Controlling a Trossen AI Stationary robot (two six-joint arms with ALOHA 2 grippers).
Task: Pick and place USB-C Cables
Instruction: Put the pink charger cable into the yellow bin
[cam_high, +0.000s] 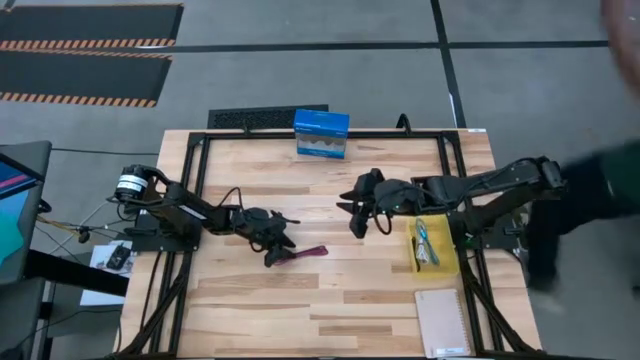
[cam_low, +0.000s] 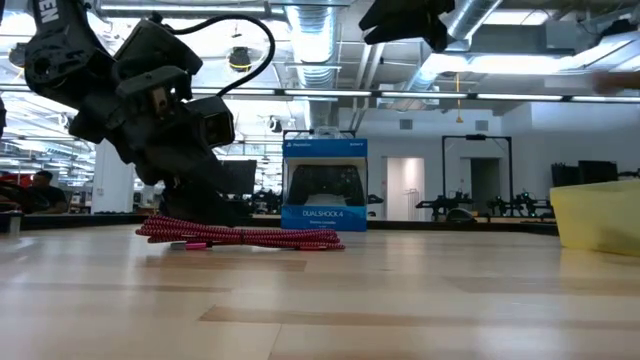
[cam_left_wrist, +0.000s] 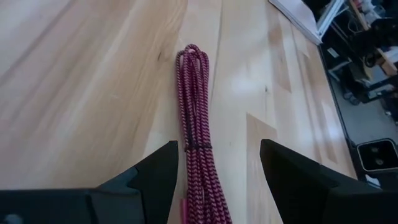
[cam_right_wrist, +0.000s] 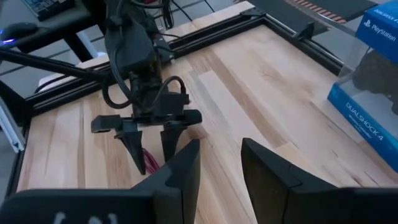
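While the maroon-red cable lies flat on the table (a long narrow bundle), its axis is seen running straight out from the left gripper — fingers spread, straddling its near end. The right gripper is held open above mid-table.

You look down on a light wooden table edged by a black metal frame, standing on a grey concrete floor. Orange-and-black striped mats lie at the far left. From table height you see an open hall behind: exposed silver ducts and strip lights overhead, a white door, and black frames along the back.
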